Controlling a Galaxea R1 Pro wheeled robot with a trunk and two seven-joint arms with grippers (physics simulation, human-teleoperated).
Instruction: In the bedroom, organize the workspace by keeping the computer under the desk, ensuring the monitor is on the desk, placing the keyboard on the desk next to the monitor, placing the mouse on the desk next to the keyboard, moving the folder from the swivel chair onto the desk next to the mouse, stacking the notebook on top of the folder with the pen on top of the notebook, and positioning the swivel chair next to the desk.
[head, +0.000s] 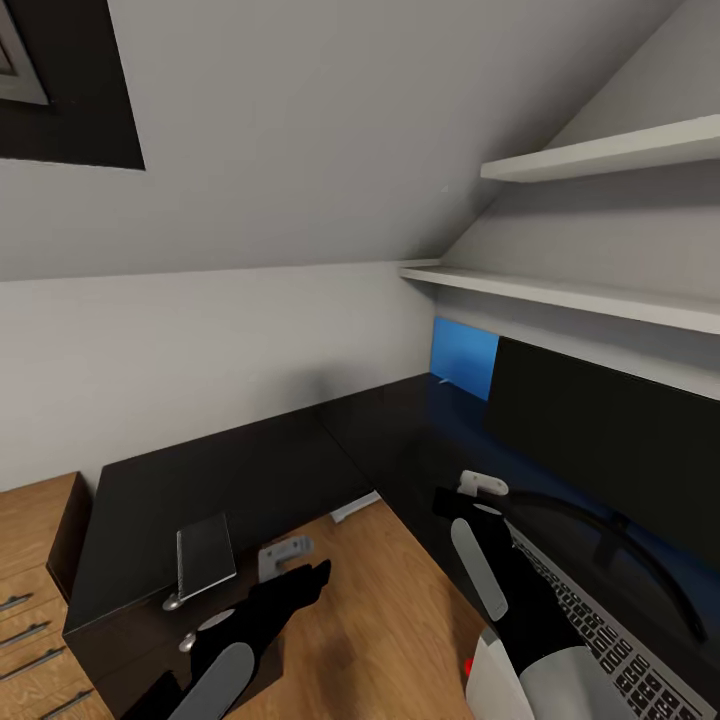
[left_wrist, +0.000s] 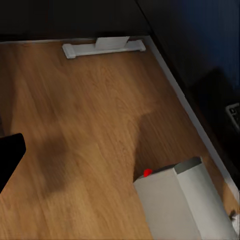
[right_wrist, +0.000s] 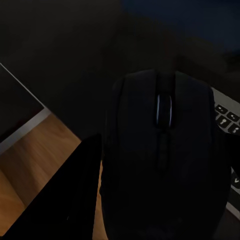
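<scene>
Desk (head: 250, 470): black L-shaped top. On it: monitor (head: 610, 440) at right; keyboard (head: 610, 640) near it; small grey notebook (head: 205, 553) at left near edge. Wood floor (head: 370, 610) carries a pale tower computer (left_wrist: 182, 202).

desk (head: 250, 470): L-shaped, black top, set in the corner under the sloped ceiling; black drawer unit with round silver knobs at its near left end.
monitor (head: 610, 440): wide black screen, upright on a curved black stand, on the right wing.
keyboard (head: 610, 640): black keys in a grey frame, flat before the monitor.
mouse (right_wrist: 162, 160): dark, rounded, scroll wheel up, just beside the keyboard's end.
notebook (head: 205, 552): thin dark-grey rectangle, flat on the left wing near the front edge.
computer (left_wrist: 185, 200): pale grey tower on the wood floor beside the desk.
</scene>
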